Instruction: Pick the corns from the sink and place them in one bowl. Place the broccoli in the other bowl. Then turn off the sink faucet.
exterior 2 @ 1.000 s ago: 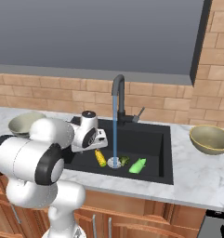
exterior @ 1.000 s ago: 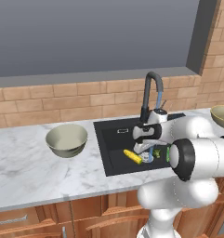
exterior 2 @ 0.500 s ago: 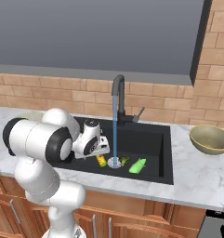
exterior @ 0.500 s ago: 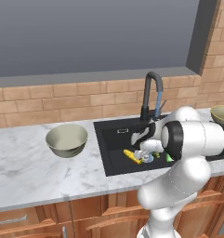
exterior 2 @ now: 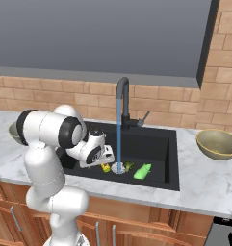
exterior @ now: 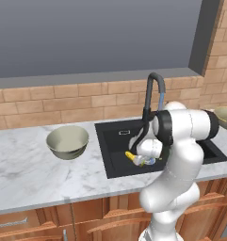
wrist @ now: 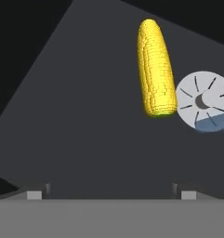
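**While water runs: claw low in sink, nothing held**

- With arm bent down over the black sink (exterior 2: 170, 144): gripper (wrist: 111, 193) low inside basin, just above the floor, near the yellow corn cob (wrist: 155, 69).
- Hand view: fingertips (wrist: 34, 193) spread wide at bottom corners, bare sink floor between them. Claw wide open, empty.
- Cob lying flat on sink floor, ahead of the claw and off toward one fingertip's side, one end just beside the round silver drain (wrist: 204, 100). Not between the fingers.
- Right base view: cob (exterior 2: 106, 167) at left of drain (exterior 2: 118, 167); dark green broccoli (exterior 2: 129, 166) just right of drain; light-green husk piece (exterior 2: 142, 171) further right, apart from broccoli. All on sink floor.
- Faucet (exterior 2: 123, 103) on: blue stream (exterior 2: 119, 132) falling from spout onto drain.
- Pale grey-beige bowl (exterior: 67, 141) on marble counter (exterior: 35, 169) left of sink.
- Olive-tan bowl (exterior 2: 217, 143) on counter right of sink.
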You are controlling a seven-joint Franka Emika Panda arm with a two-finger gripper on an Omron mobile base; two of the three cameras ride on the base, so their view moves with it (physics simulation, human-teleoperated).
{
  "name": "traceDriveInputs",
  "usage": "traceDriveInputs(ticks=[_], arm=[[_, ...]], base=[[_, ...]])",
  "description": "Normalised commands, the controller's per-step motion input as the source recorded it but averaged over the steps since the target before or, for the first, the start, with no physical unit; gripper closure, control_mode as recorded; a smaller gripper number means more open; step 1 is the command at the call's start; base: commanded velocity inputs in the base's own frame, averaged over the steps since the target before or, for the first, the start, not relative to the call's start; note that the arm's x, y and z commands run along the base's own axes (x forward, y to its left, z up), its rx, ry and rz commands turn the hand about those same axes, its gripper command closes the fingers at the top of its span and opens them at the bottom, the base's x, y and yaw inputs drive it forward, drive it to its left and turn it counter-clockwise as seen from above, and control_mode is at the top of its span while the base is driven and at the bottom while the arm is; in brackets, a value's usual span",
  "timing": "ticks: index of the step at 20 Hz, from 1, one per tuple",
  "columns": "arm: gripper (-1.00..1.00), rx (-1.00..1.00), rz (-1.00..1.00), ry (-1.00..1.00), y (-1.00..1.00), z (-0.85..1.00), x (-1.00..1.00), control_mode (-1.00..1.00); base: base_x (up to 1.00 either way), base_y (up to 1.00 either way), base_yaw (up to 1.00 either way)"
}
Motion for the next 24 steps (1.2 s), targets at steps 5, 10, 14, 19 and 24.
traceDriveInputs(ticks=[5, 10, 14, 19, 24], arm=[[-1.00, 0.00, 0.00, 0.01, -0.08, -0.10, 0.43, -1.00], [-1.00, 0.00, 0.00, 0.03, -0.11, -0.11, 0.47, -1.00], [-1.00, 0.00, 0.00, 0.09, -0.08, -0.29, 0.43, -1.00], [-1.00, 0.00, 0.00, 0.12, -0.07, -0.32, 0.44, -1.00], [-1.00, 0.00, 0.00, 0.06, -0.03, -0.25, 0.44, -1.00]], base=[[0.00, 0.00, 0.00], [0.00, 0.00, 0.00], [0.00, 0.00, 0.00], [0.00, 0.00, 0.00], [0.00, 0.00, 0.00]])
